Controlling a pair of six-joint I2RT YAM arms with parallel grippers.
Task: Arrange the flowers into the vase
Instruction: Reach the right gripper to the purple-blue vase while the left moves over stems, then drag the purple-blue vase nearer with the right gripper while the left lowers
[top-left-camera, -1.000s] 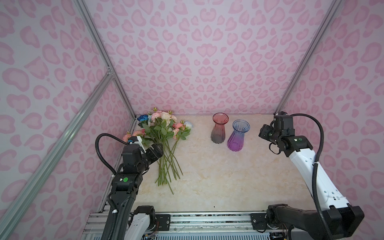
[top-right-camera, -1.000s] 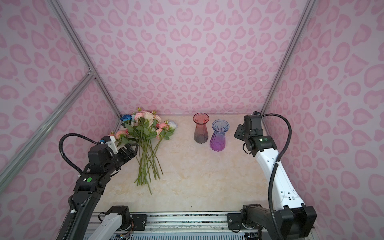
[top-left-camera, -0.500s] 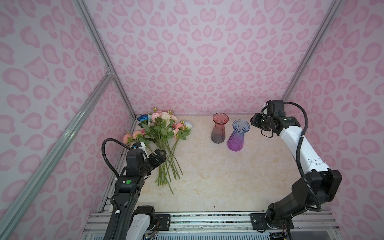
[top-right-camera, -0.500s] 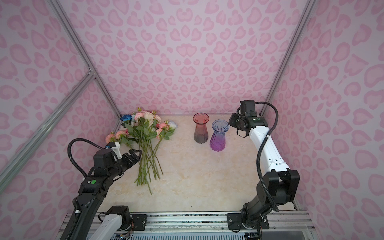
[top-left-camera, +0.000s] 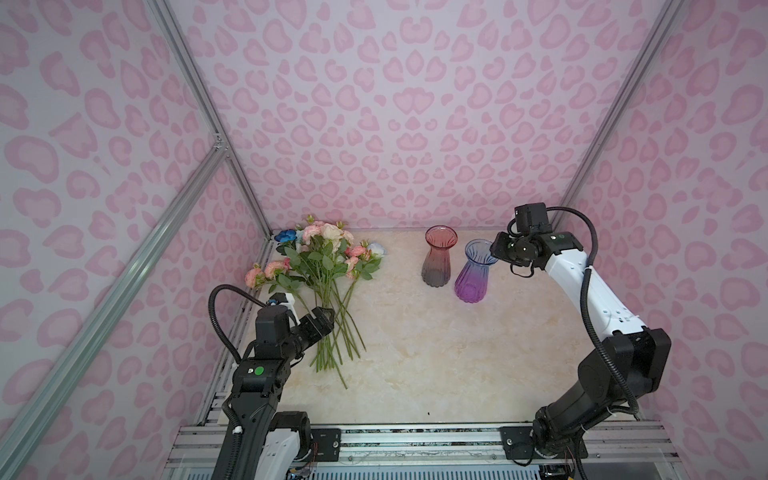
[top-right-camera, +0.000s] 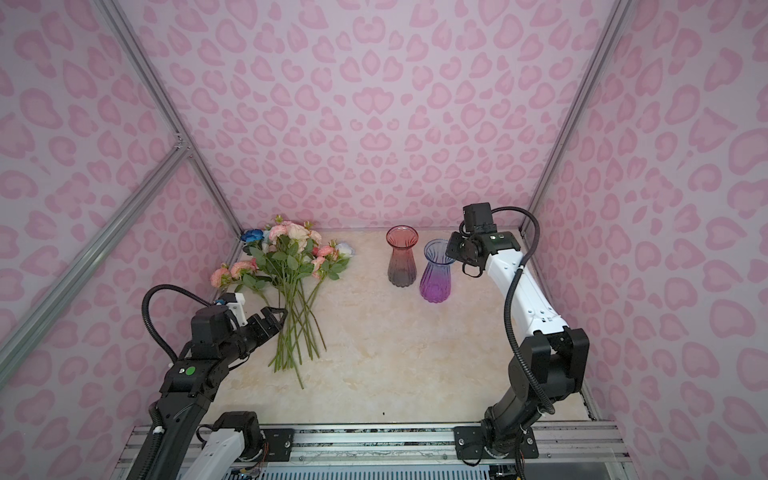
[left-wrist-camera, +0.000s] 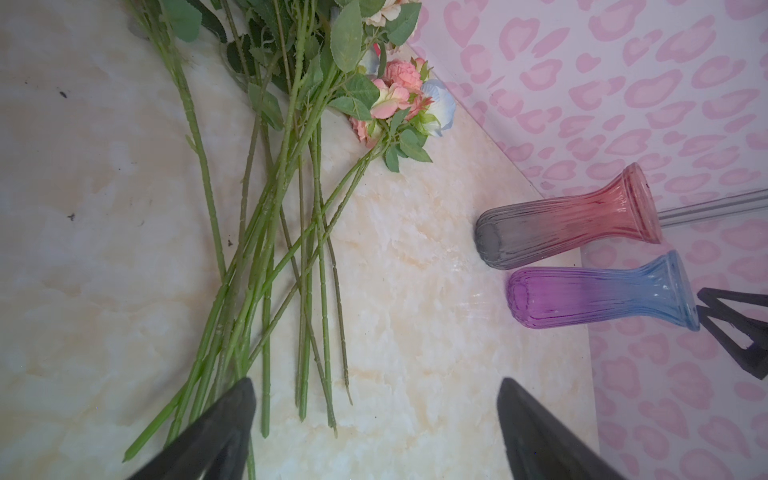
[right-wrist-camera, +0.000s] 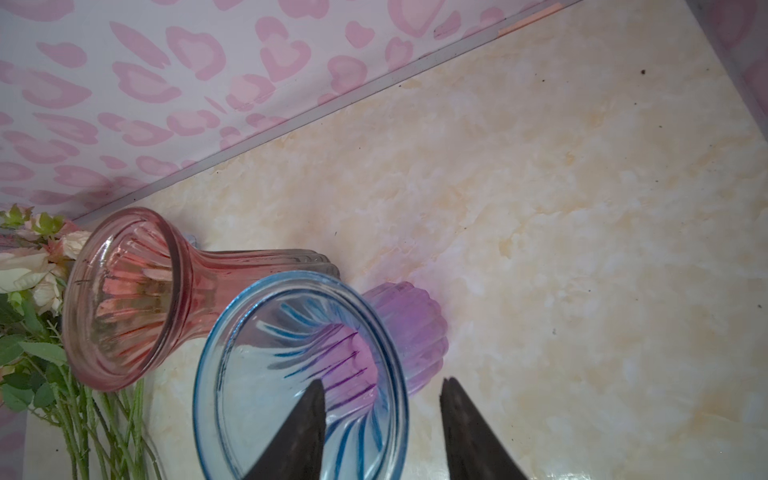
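Wrist-only — end effector (right-wrist-camera: 382, 380) straddles vase (right-wrist-camera: 266, 374) rim.

Behind the right claw (top-left-camera: 497, 248) ran a glossy white arm link (top-left-camera: 594, 291) and a ribbed black cable (top-left-camera: 589, 224); behind the left claw (top-left-camera: 326, 318), matte black housing (top-left-camera: 257, 386) with a round green dot (top-left-camera: 259, 370).

The purple vase (right-wrist-camera: 270, 365) loses its near rim to the frame edge in the right wrist view; beyond it, the flowers (right-wrist-camera: 37, 353) are mostly cropped.
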